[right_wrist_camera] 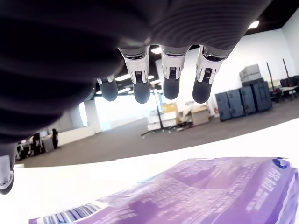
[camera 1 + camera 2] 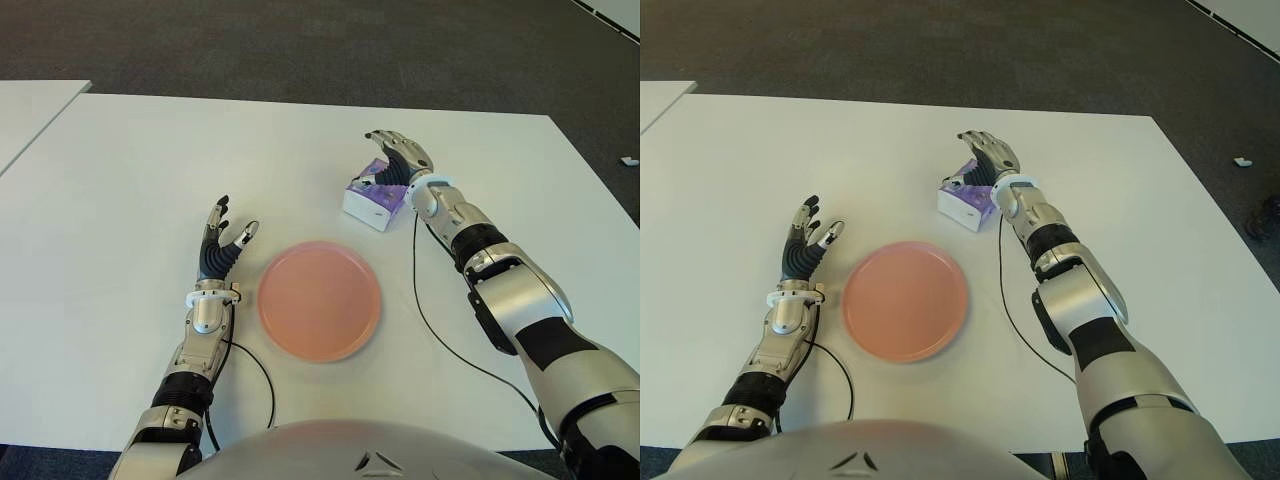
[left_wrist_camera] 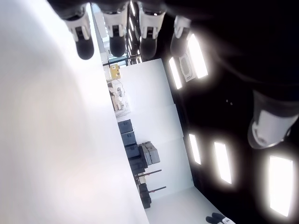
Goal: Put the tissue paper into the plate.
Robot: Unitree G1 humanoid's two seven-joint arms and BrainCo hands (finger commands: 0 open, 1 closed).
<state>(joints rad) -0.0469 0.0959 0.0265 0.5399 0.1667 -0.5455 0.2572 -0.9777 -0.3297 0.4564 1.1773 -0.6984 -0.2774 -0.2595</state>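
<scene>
Right hand [image 2: 402,160] hovered over the tissue pack [image 2: 375,200], fingers [image 1: 171,80] spread and gently curved above its purple wrapper, no grip visible on it. Seen from the right wrist, fingertips hung clear of the wrapper with open room showing between them and the pack. Pack lay flat on the white table [image 2: 130,180], just under and slightly inward of that hand's palm, white end facing the robot. Pink plate [image 2: 319,299] sat nearer the robot than that hand and off toward the other arm, well apart from the pack, with nothing on it. Thin black cable [image 2: 420,300] trailed from the right wrist across the table, beside the plate's outer rim.

Left hand [image 2: 222,247] stayed out of the work, showing just beside the plate on the robot's left, fingers straight and apart, holding nothing. Contact between it and the table not clear. Second cable [image 2: 262,372] looped from the left forearm back toward the robot's body.
</scene>
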